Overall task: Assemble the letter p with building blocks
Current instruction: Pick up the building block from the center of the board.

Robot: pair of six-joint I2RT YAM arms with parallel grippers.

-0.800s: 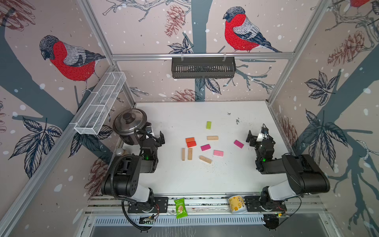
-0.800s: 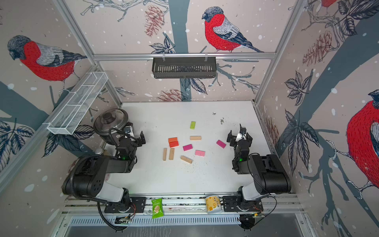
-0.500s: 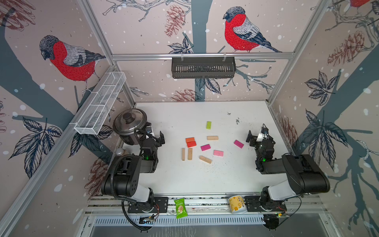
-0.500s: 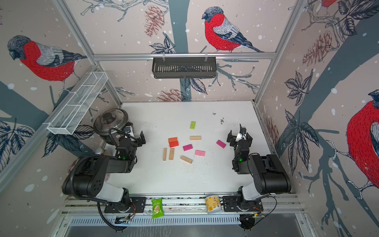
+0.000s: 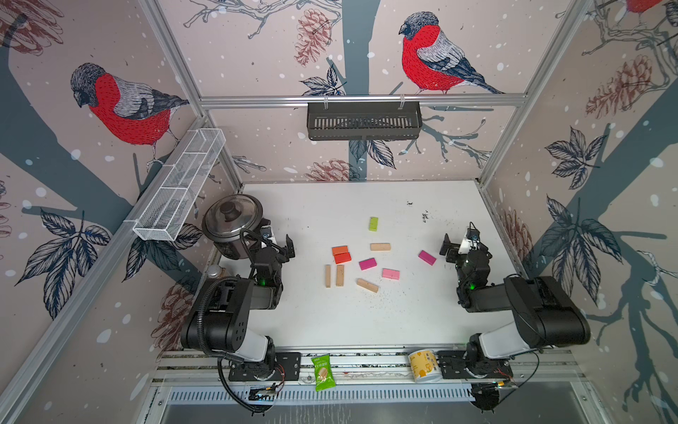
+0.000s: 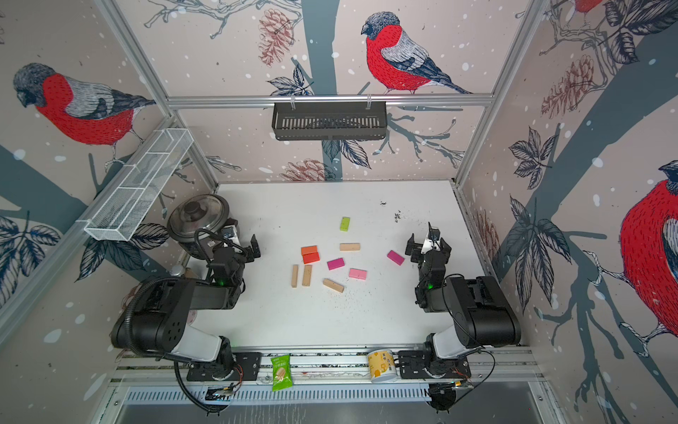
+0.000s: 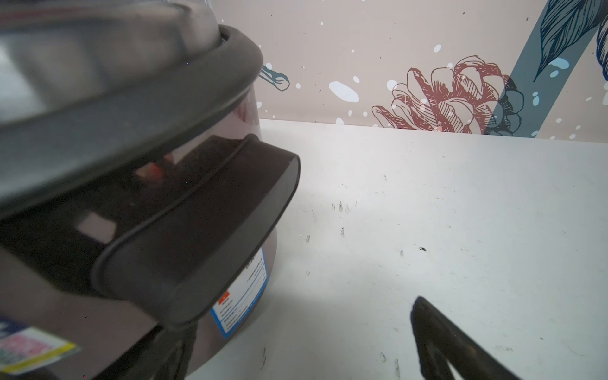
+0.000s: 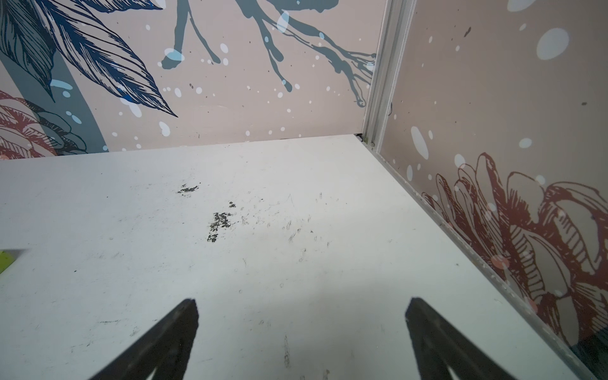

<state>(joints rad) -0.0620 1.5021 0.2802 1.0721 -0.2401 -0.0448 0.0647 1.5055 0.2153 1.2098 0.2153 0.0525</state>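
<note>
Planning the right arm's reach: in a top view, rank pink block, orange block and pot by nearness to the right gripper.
From the right gripper:
1. Pink block, mid-table.
2. Orange block, left of centre.
3. Pot, table's left edge.

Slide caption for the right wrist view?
Open right gripper above scuffed white table near a wall corner; lime-green block barely visible.

The white tabletop (image 5: pixel 330 319) is looking matt and scuffed, with dark scratches. The tan blocks (image 5: pixel 380 246) are showing bare wood; the coloured blocks (image 5: pixel 367 263) are wearing flat paint. The pot (image 7: pixel 59 237) is reflecting glossily on its body, its lid (image 5: pixel 229 216) gleaming like polished metal, its handle (image 7: pixel 204 237) dull black plastic. The green snack packet (image 5: pixel 323 371) is shining like plastic film.
</note>
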